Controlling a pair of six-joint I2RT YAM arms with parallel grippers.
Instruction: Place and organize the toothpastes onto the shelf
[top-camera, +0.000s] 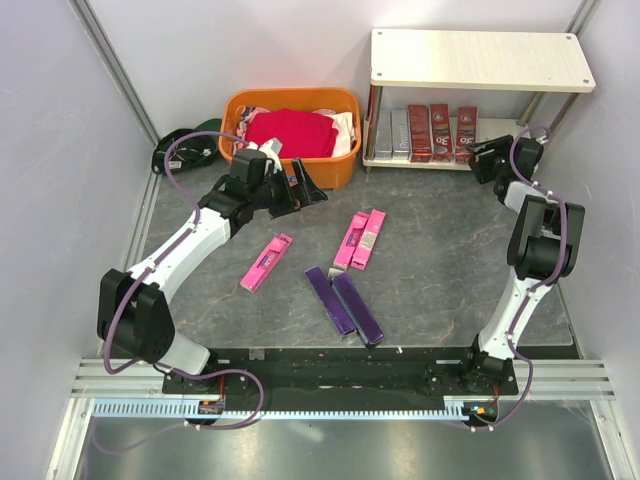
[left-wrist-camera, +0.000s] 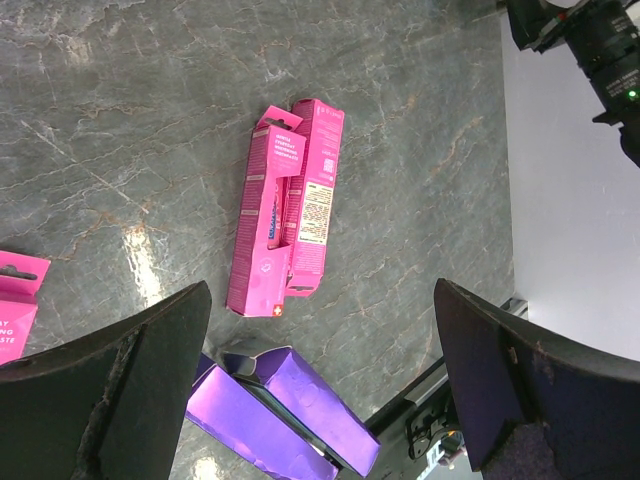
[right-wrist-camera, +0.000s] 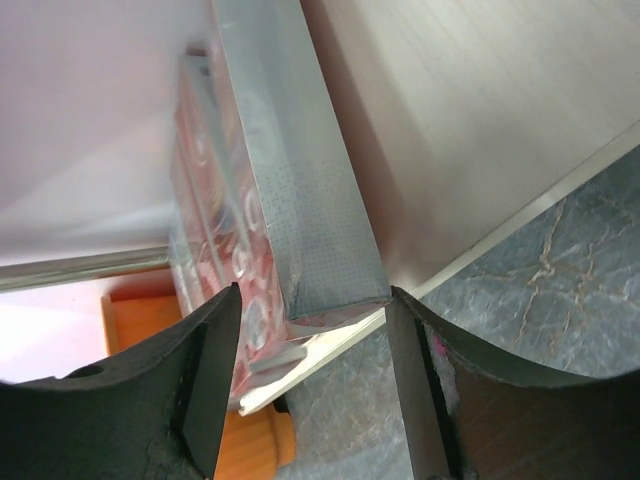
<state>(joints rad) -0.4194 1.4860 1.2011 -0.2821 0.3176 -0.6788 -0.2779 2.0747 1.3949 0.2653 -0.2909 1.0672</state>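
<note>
The shelf (top-camera: 480, 60) stands at the back right. Its lower board holds silver-grey toothpastes (top-camera: 392, 131) and dark red ones (top-camera: 441, 132). On the table lie a single pink box (top-camera: 267, 262), a pink pair (top-camera: 360, 240) (left-wrist-camera: 285, 215) and a purple pair (top-camera: 343, 303) (left-wrist-camera: 290, 410). My right gripper (top-camera: 488, 158) (right-wrist-camera: 312, 300) is at the lower board's right end. Its jaws are partly closed either side of the end of a box (right-wrist-camera: 300, 190) with a grey face and red print. The right finger (right-wrist-camera: 415, 400) touches the box's corner. My left gripper (top-camera: 305, 190) (left-wrist-camera: 322, 300) hovers wide open by the basket.
An orange basket (top-camera: 345, 150) holding a red cloth (top-camera: 290, 130) stands left of the shelf. A dark green and black bundle (top-camera: 185, 145) lies at the far left wall. Walls close in on both sides, and the right wall is close behind the right arm.
</note>
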